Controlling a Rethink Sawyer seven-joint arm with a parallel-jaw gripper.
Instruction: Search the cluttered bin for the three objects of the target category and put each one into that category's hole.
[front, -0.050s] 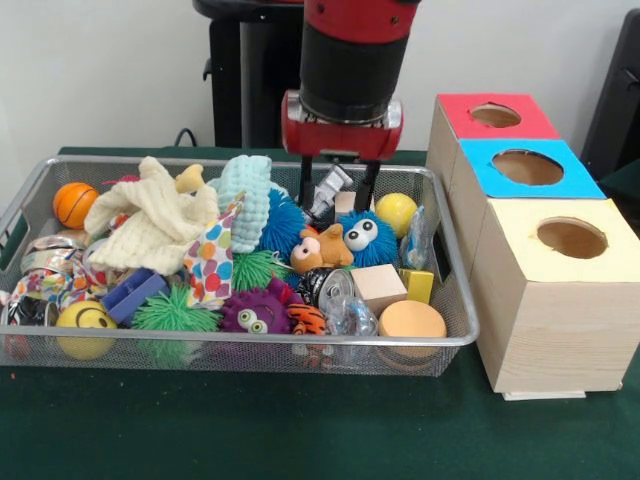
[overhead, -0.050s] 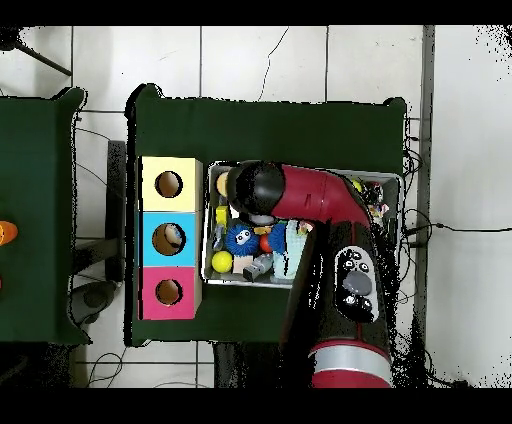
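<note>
Your gripper (front, -0.050s: 340, 190) is hanging with its jaws spread and empty just in front of the blue fuzzy toy (front, -0.050s: 367, 238), over the front half of the wire bin (front, -0.050s: 455, 300), so nothing is being held. Which category you are hunting cannot be told; the toy's neighbours, a grey plastic piece (front, -0.050s: 330, 190) and an orange plush (front, -0.050s: 320, 250), are crowding it. Descending here, you are risking pinching two things together or snagging the fuzz and dragging clutter out.

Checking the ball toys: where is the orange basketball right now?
In the front view, the orange basketball sits in the wire bin's far left corner, beside the cream cloth.
</note>
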